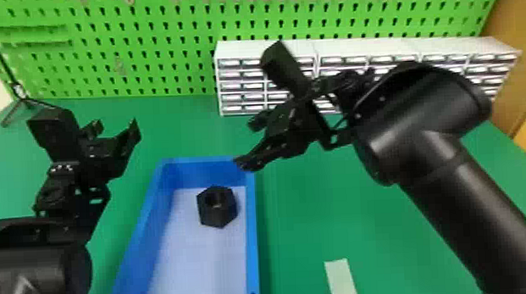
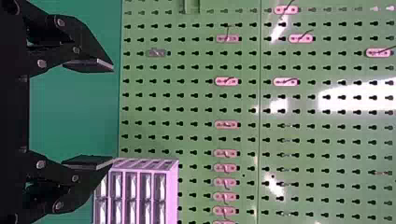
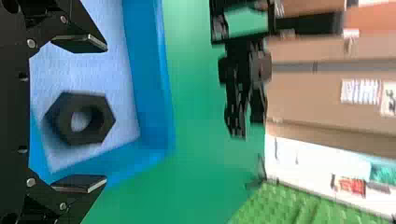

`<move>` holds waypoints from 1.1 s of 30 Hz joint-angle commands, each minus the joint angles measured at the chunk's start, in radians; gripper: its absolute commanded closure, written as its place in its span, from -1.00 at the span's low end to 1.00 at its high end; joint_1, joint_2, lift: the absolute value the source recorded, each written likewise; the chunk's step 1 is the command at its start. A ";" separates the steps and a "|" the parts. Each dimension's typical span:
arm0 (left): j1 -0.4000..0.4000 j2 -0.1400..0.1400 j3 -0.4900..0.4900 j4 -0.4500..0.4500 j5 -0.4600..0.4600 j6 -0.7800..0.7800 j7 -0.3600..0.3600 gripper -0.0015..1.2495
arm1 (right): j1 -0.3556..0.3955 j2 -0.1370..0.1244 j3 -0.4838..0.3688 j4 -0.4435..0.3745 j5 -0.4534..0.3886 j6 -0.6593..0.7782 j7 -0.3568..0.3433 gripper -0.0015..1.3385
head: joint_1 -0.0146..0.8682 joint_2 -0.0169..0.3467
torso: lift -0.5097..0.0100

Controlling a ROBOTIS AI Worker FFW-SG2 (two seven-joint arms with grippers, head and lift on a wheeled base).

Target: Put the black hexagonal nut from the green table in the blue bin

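The black hexagonal nut (image 1: 217, 206) lies inside the blue bin (image 1: 252, 242), on its pale floor near the far right corner. My right gripper (image 1: 249, 143) is open above the bin's far right corner, up and to the right of the nut. In the right wrist view, the nut (image 3: 95, 133) shows beyond the open right gripper (image 3: 95, 114), with the bin wall (image 3: 152, 88) farther out. Left of the bin, my left gripper (image 1: 115, 127) is held above the green table (image 1: 181, 131). Seen from its own wrist, the left gripper (image 2: 105, 114) stands open and holds nothing.
White drawer cabinets (image 1: 266, 49) stand at the back against the green pegboard (image 1: 143, 48), behind the right gripper. A pale strip (image 1: 342, 281) lies on the table right of the bin. A thin black stand (image 1: 25, 99) is at the back left.
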 commanded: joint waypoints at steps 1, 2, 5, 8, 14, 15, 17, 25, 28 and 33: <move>0.000 0.000 0.003 -0.002 0.000 0.000 0.000 -0.14 | 0.030 0.021 -0.098 0.014 0.058 -0.016 0.003 -0.57 | 0.59 -0.76 | 0.59; 0.002 0.000 0.003 -0.002 0.002 0.000 0.000 -0.14 | 0.036 0.027 -0.120 0.025 0.069 -0.020 0.003 -0.57 | 0.59 -0.76 | 0.59; 0.002 0.000 0.006 -0.005 0.000 0.000 0.000 -0.14 | 0.048 0.044 -0.172 0.049 0.094 -0.043 0.003 -0.57 | 0.59 -0.76 | 0.59; 0.002 0.000 0.006 -0.005 0.000 0.000 0.000 -0.14 | 0.059 0.056 -0.219 0.075 0.109 -0.071 0.003 -0.57 | 0.59 -0.76 | 0.59; 0.002 0.000 0.006 -0.007 0.000 0.000 0.000 -0.14 | 0.078 0.075 -0.302 0.118 0.134 -0.111 -0.004 -0.56 | 0.59 -0.76 | 0.59; 0.002 0.000 0.006 -0.007 0.000 0.000 0.000 -0.14 | 0.082 0.076 -0.316 0.123 0.134 -0.114 -0.011 -0.56 | 0.59 -0.76 | 0.59; 0.003 0.000 0.006 -0.007 0.002 -0.002 0.000 -0.14 | 0.088 0.078 -0.339 0.131 0.127 -0.129 -0.032 -0.57 | 0.59 -0.76 | 0.59; 0.003 -0.002 0.007 -0.008 0.002 -0.003 0.000 -0.14 | 0.128 0.095 -0.436 0.183 0.039 -0.203 -0.139 -0.56 | 0.59 -0.76 | 0.59; 0.003 -0.002 0.006 -0.008 0.002 -0.005 0.000 -0.14 | 0.148 0.107 -0.465 0.190 -0.004 -0.229 -0.202 -0.56 | 0.59 -0.76 | 0.59; 0.003 -0.002 0.006 -0.008 0.002 -0.006 0.000 -0.14 | 0.190 0.127 -0.503 0.195 -0.086 -0.282 -0.334 -0.56 | 0.59 -0.76 | 0.59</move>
